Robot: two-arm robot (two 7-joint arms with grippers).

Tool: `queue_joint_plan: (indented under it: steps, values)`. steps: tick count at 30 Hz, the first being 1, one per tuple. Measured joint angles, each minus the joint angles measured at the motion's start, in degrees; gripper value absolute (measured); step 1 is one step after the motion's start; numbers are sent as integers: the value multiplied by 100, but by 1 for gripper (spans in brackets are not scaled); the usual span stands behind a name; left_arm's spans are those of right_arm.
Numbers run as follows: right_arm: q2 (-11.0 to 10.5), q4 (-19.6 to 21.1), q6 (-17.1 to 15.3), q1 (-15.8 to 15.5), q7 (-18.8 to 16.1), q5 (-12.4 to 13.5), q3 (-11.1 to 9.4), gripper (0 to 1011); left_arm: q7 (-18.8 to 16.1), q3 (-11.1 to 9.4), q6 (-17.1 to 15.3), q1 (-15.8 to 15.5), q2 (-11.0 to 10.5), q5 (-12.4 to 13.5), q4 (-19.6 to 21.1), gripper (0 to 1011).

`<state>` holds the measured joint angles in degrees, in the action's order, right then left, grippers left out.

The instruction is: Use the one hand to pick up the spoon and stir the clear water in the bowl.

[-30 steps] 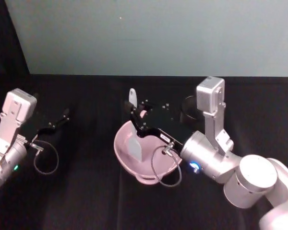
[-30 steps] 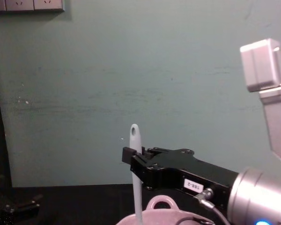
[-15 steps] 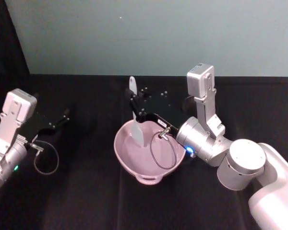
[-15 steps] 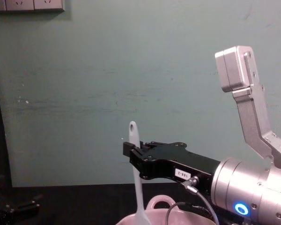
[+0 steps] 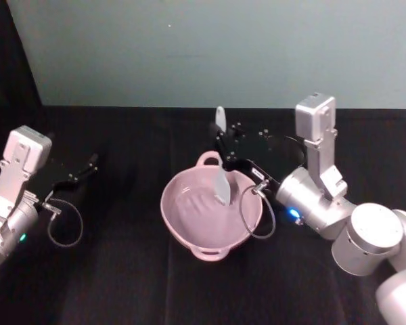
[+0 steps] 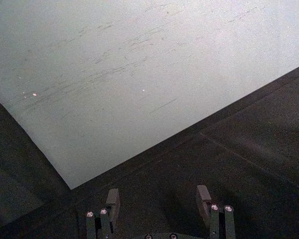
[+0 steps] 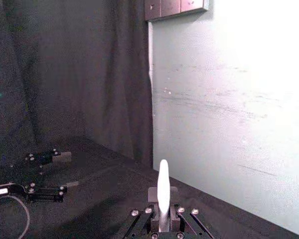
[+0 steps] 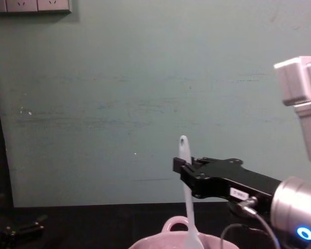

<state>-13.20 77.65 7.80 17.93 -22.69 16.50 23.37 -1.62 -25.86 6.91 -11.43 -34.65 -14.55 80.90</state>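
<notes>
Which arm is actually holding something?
The right end effector, shut on the spoon standing in the bowl; the left end effector is open and empty.

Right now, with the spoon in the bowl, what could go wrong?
1. The right gripper pinches the spoon high on its slim handle; blade pressure against the bowl wall could twist it loose.
2. The bowl sits unheld; a wide sweep could shove or spill it.
3. The gripper's cable loop hangs over the bowl's right rim and might snag.
The left gripper is parked far left.
</notes>
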Motion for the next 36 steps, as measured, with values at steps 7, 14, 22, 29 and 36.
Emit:
queue_joint_plan:
  steps: [7, 14, 22, 29, 36]
  values:
    - [-187, 420, -36, -367, -9, 82, -124, 121, 0, 0, 0, 0, 0, 0, 0, 1011]
    - [-332, 948, -63, -844, -72, 194, -153, 121, 0, 0, 0, 0, 0, 0, 0, 1011]
    - [-366, 1275, -122, -1111, -169, 303, -29, 121, 0, 0, 0, 0, 0, 0, 0, 1011]
    - [-293, 1188, -153, -998, -220, 284, 156, 121, 0, 0, 0, 0, 0, 0, 0, 1011]
    - [-110, 804, -79, -631, -221, 143, 290, 121, 0, 0, 0, 0, 0, 0, 0, 1011]
